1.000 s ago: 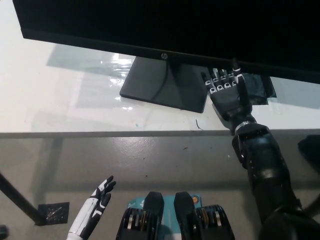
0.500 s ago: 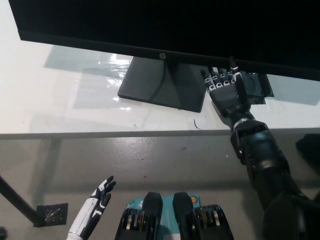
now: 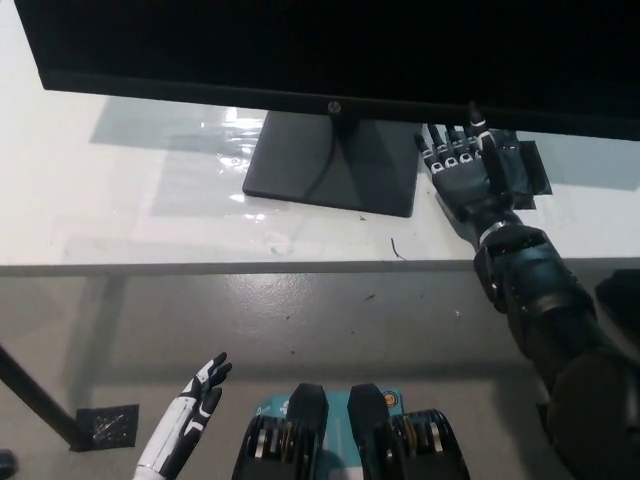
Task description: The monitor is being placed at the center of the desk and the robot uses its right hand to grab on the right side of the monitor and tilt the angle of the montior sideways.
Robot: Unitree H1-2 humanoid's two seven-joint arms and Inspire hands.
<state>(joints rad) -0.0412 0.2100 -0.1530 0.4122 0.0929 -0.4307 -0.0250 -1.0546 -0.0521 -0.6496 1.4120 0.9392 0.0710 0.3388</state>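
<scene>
Change: right hand (image 3: 462, 172) has slid rightward along the monitor's lower edge; the stand base also sits a little further right in the picture, so some of this may be camera shift.
Monitor (image 3: 330, 50): black HP flat screen, dark and unlit, with a thin lower bezel carrying a small logo at its middle.
Monitor place: on the white table (image 3: 120, 210), upright on its stand base (image 3: 335, 165), a flat dark rectangle directly below the logo.
Right hand: just right of the stand base, under the bezel, fingers (image 3: 452, 160) extended and slightly apart, tips at the screen's lower edge; holding nothing that I can see.
Black patch (image 3: 520, 170): flat on the table, just right of the right hand.
Left hand (image 3: 200, 395): resting low, well below and left of the monitor, off the table, fingers loosely apart.
Step advice: reach further toward the monitor's right side before closing, then swivel gently so the base stays planted.
</scene>
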